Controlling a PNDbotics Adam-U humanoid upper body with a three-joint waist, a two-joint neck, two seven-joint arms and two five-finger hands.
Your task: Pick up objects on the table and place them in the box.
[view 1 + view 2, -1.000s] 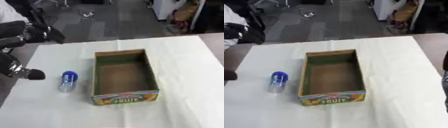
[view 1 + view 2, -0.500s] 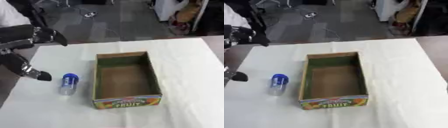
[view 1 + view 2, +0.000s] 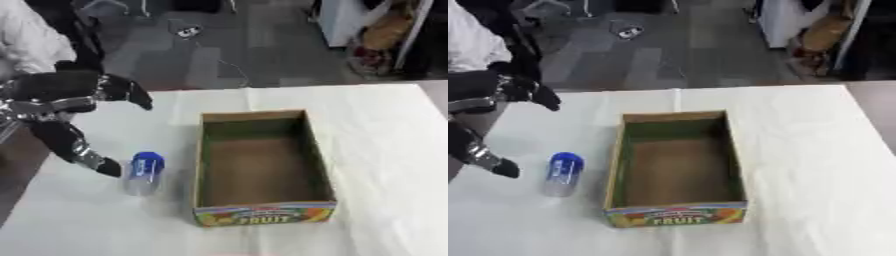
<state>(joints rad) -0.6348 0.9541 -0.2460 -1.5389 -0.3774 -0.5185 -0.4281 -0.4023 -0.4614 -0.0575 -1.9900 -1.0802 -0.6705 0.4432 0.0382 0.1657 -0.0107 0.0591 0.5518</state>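
Left eye view shows the desk [image 3: 385, 150], covered in a white cloth and filling most of the frame, with dark grey floor beyond its far edge. Near the middle of the desk stands the cardboard box [image 3: 261, 167], open at the top and brown inside, its near wall printed in bright colours with the word FRUIT. Nothing shows inside the box.

To the left of the box, coming in from the left edge, is the robot's left hand [image 3: 66, 92], black with silver parts. Its fingers [image 3: 131, 92] are spread and fairly straight, one reaching out toward the far left corner of the box, while the thumb [image 3: 87, 157] points down toward the desk. The hand has hold of nothing.

Just left of the box's near half lies the task's thing, a clear plastic bottle [image 3: 143, 172] with a blue cap. It lies on its side on the cloth, roughly parallel to the box's left wall, blue end pointing away from the robot. It sits close beside the box but apart from it. The tip of the thumb is just left of the blue cap; whether it touches the bottle cannot be told.

The robot's right hand shows in neither view.
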